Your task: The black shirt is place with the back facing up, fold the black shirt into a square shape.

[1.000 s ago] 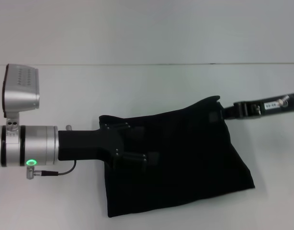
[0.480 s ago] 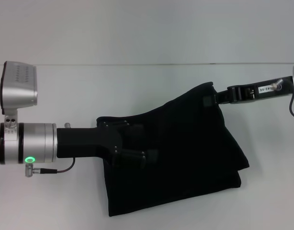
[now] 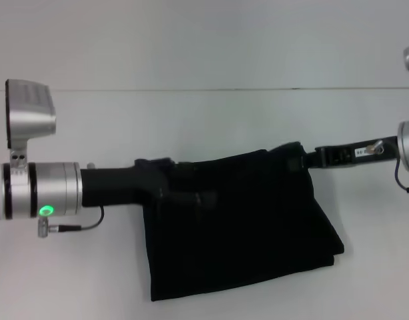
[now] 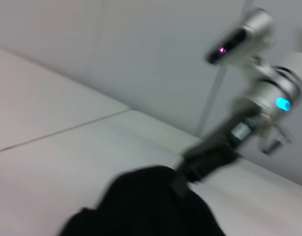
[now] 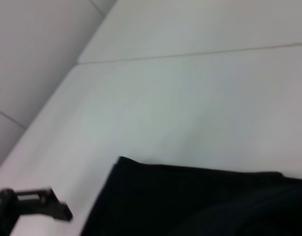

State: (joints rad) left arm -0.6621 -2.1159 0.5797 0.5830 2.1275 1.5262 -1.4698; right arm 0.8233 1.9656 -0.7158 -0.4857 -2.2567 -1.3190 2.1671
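The black shirt (image 3: 258, 227) lies bunched in the middle of the white table (image 3: 211, 120), its far edge raised between my two grippers. My left gripper (image 3: 198, 195) reaches in from the left, open at the shirt's upper left edge; it is black against the black cloth. At the upper right corner my right gripper (image 3: 299, 159) is shut on the shirt. The left wrist view shows the shirt (image 4: 146, 206) humped up toward the right gripper (image 4: 183, 174). In the right wrist view the shirt (image 5: 200, 201) fills the near part.
Bare white tabletop surrounds the shirt on every side. A pale wall (image 3: 204, 40) rises behind the table's far edge. A thin cable (image 3: 84, 225) hangs under my left wrist.
The right gripper has lowered the shirt's upper right corner. The left wrist has turned, and the shirt's right side has pulled in.
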